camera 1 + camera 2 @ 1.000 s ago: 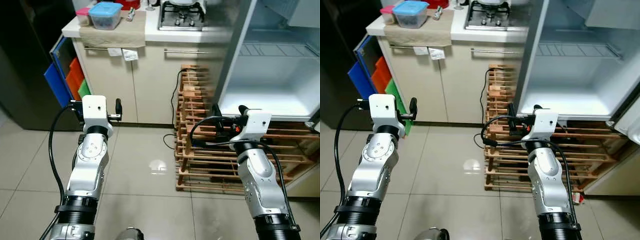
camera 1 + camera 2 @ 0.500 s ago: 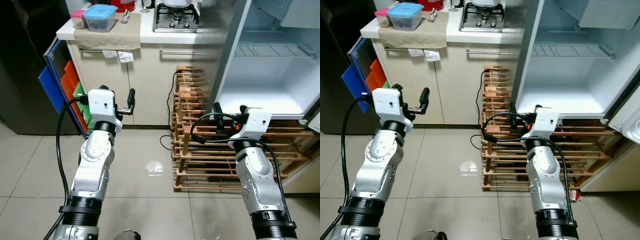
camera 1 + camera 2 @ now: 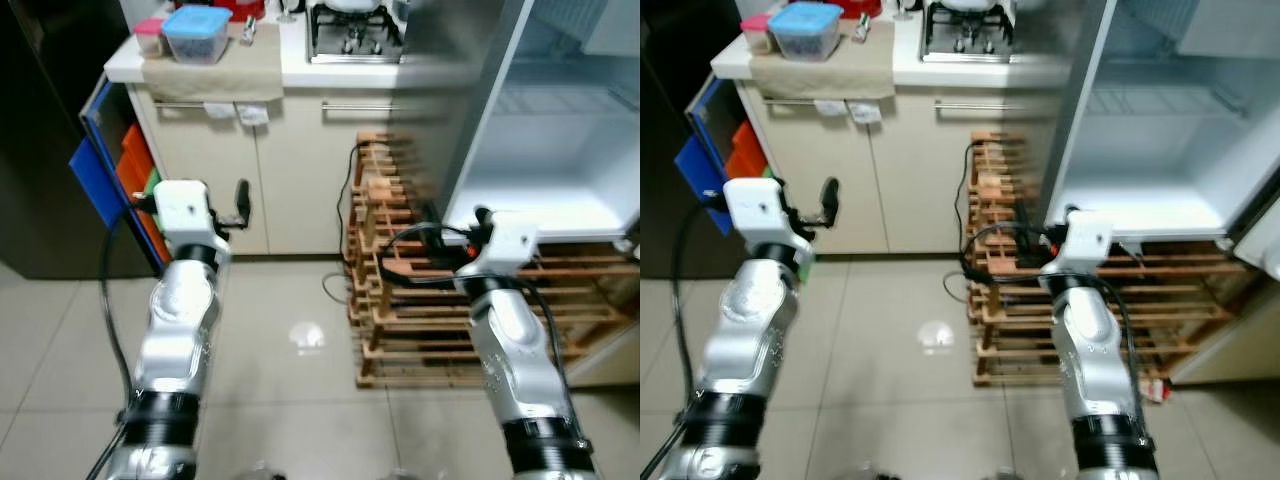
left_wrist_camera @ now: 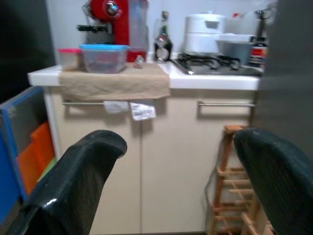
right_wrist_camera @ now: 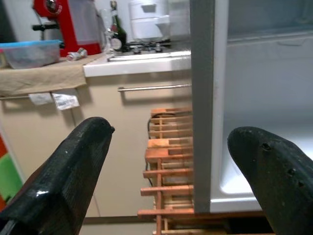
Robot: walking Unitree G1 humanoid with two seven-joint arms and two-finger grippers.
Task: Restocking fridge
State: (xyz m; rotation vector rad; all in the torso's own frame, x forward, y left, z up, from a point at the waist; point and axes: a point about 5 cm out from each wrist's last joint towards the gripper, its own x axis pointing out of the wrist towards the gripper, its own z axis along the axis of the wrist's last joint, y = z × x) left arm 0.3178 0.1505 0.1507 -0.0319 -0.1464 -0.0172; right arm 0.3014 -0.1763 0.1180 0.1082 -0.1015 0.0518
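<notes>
Honestly, both my left gripper (image 4: 171,181) and right gripper (image 5: 166,171) are spread wide and hold nothing. The lidded container (image 3: 196,33) sits well off on the counter (image 3: 300,70); the open fridge (image 3: 1160,150) looks empty, though blurred. Walking forward, my right arm could clip the wooden rack (image 3: 400,290).

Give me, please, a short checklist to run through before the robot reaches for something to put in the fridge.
1. Fridge open with a bare shelf: ok.
2. Left pincer open and holding nothing: ok.
3. Right pincer open and holding nothing: ok.
4. Item to stock within reach: not ok; the blue-lidded box sits on the counter, well ahead of both pincers.
5. Floor path to the counter: ok; the tiles ahead look bare, though the wooden rack and a cable stand to the right.
6. Steady view: not ok; the head pictures are blurred.
</notes>
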